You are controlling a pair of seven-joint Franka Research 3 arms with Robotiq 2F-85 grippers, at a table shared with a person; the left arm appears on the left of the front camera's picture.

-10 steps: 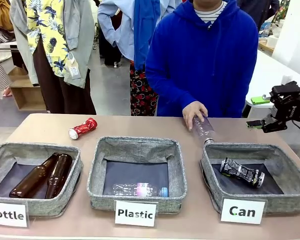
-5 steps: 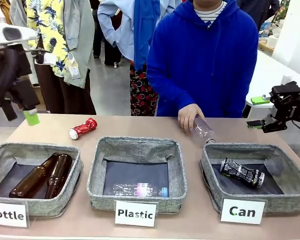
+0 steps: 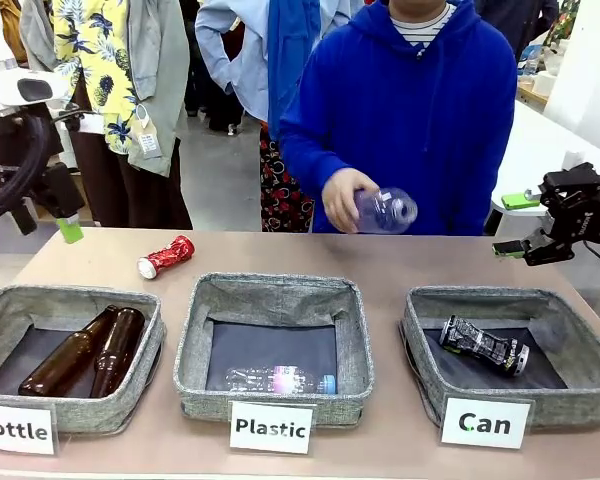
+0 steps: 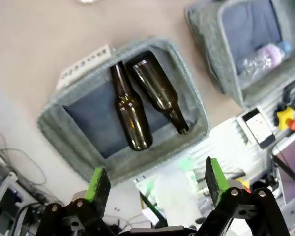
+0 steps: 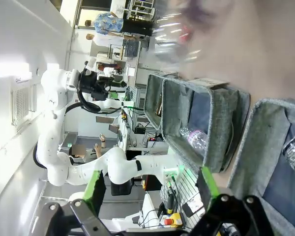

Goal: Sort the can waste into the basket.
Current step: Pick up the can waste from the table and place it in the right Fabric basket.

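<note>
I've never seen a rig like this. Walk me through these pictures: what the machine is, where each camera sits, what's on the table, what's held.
Two white robot arms face a person across a table. The front view looks from the robot's side; the other two come from cameras on each wrist, looking along that arm's tool. The left tool, open, looks down on two brown bottles in the Bottle basket; the right tool is open too, and neither holds anything. A black can lies in the Can basket, a red can lies on the bare table, and the person's hand holds a clear bottle in the air.
</note>
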